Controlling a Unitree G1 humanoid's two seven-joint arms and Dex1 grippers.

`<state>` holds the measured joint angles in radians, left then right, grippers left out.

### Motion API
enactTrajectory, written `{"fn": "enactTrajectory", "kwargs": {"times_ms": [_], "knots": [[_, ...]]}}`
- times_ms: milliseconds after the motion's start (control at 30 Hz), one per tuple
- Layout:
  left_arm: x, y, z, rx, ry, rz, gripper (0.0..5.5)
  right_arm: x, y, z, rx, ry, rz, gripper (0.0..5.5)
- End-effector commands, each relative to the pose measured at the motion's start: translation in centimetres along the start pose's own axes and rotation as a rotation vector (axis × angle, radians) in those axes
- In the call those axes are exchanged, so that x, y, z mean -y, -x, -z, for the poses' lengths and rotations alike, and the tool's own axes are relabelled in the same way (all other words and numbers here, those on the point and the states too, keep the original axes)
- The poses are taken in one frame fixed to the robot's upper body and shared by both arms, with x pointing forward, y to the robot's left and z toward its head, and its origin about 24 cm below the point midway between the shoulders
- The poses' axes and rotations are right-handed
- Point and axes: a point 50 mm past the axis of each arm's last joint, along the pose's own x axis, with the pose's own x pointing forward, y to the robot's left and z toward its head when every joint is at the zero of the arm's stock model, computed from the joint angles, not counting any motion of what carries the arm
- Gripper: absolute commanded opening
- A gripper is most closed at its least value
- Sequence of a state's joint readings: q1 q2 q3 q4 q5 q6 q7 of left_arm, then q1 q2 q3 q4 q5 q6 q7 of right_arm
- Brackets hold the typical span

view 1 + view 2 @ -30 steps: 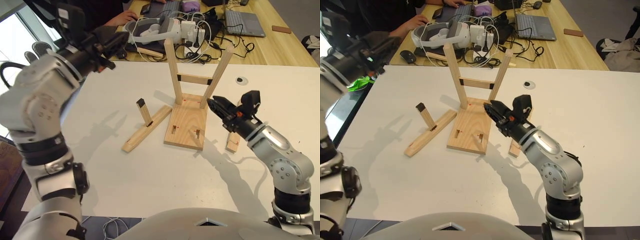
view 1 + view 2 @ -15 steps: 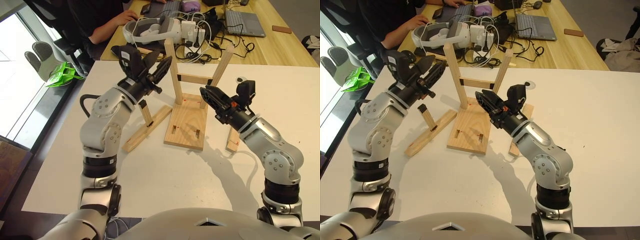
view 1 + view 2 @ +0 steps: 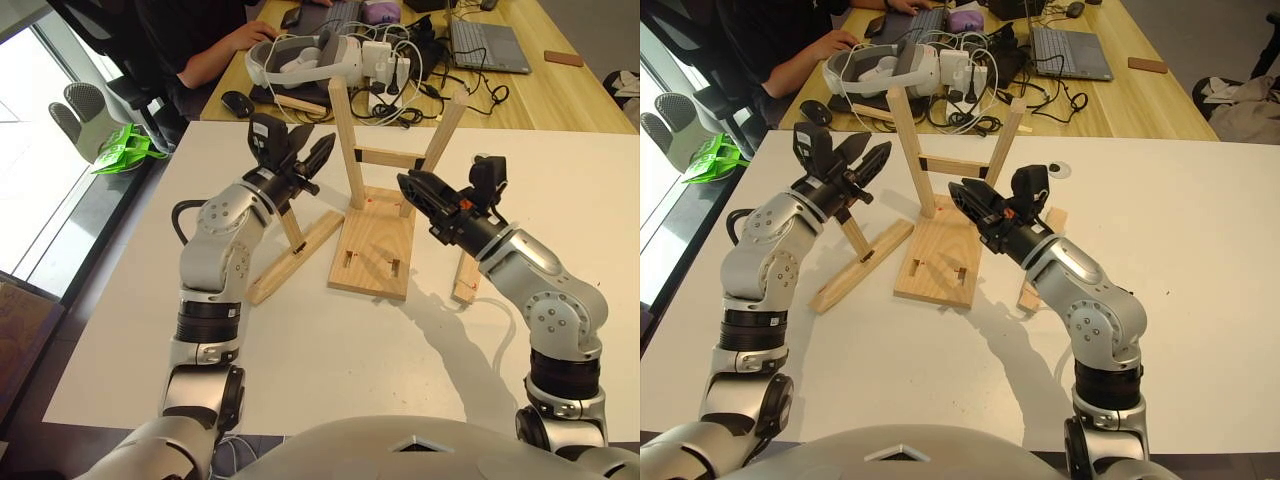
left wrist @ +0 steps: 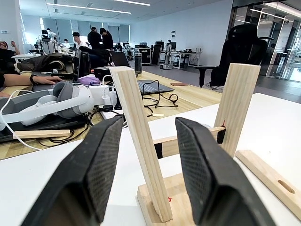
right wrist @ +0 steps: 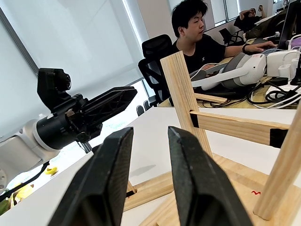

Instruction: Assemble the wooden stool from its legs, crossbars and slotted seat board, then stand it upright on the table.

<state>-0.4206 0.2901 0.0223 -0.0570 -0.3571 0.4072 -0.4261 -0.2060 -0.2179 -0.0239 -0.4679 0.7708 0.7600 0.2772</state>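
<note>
The slotted seat board [image 3: 372, 243] lies flat on the white table [image 3: 300, 350]. Two legs stand up from its far end, the left leg [image 3: 346, 140] and the right leg [image 3: 436, 150], joined by a crossbar [image 3: 388, 158]. A single leg with a crossbar fitted lies to the board's left with one short end sticking up. Another wooden piece [image 3: 466, 276] lies to the right. My left gripper [image 3: 322, 155] is open just left of the left leg, which appears between its pads [image 4: 101, 174]. My right gripper [image 3: 408, 188] is open near the right leg's base, holding nothing.
Behind the table stands a wooden desk [image 3: 560, 95] with a headset [image 3: 300, 55], cables, a mouse [image 3: 237, 102] and a laptop [image 3: 487, 42]. A person's hand rests there. A small round disc [image 3: 484, 157] lies at the table's far right.
My left arm has swung down from high at the upper left to beside the left upright leg. My right gripper has shifted slightly left and up toward the right leg.
</note>
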Motion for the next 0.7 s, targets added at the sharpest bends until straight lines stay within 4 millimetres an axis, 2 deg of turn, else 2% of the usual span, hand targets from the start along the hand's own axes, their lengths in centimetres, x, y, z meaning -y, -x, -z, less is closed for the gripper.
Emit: {"fn": "enactTrajectory", "kwargs": {"times_ms": [33,200,267,400,467,533,700], "knots": [[-0.3,0.4,0.6,-0.020,-0.001,-0.014,2.05,0.1,0.0,-0.3,-0.014,0.010,-0.011,1.36],[-1.1,0.7,1.0,-0.029,0.030,-0.062,2.05,0.1,-0.1,-0.3,-0.022,0.009,-0.021,1.36],[-1.9,0.4,-0.4,0.010,0.025,-0.076,2.05,0.2,-0.1,-0.3,-0.025,0.011,-0.022,1.36],[-3.2,-0.5,-5.3,0.137,-0.017,-0.086,2.05,0.4,-0.1,-0.5,-0.026,0.017,-0.021,1.36],[-3.3,-0.7,-6.6,0.170,-0.027,-0.077,2.05,0.4,-0.1,-0.5,-0.026,0.020,-0.020,1.36],[-2.7,-0.6,-6.0,0.152,-0.017,-0.054,2.05,0.4,-0.1,-0.5,-0.027,0.020,-0.021,1.36],[-1.7,0.8,-0.7,-0.010,0.061,-0.054,2.05,0.3,-0.3,-0.5,-0.041,0.023,-0.038,1.36]]}}
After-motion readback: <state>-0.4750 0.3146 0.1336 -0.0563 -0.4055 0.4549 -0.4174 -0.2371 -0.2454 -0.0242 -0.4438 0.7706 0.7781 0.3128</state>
